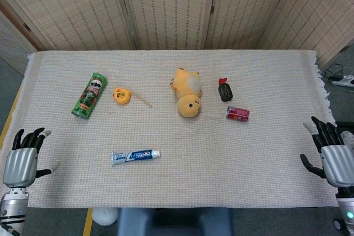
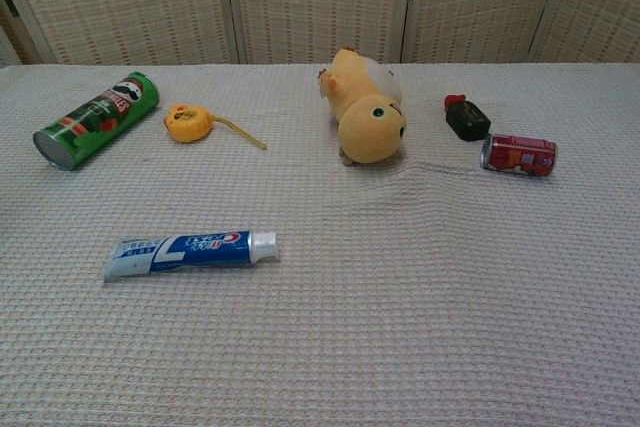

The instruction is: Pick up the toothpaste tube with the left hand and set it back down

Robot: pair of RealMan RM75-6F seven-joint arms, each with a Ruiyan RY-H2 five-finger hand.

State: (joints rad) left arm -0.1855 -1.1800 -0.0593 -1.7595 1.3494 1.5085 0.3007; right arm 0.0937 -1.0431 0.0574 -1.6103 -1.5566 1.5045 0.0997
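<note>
A woven, waffle-textured cloth (image 1: 166,181) covered the table, and every item lay on it, placed here relative to the yellow plush toy (image 1: 187,93), a rounded, soft-looking animal on its side near the middle. The left hand (image 1: 22,156), metallic grey with dark fingers spread apart, hovered well to the toy's left at the near cloth edge, holding nothing. The right hand (image 1: 332,156), of the same build, hovered well to the toy's right at the near edge, its fingers likewise apart and empty. A green cylindrical snack can (image 1: 89,95) lay on its side far left of the toy. The toothpaste tube (image 1: 135,156), flat, blue and white with a white cap, lay nearer than the toy and to its left, well apart from both hands
</note>
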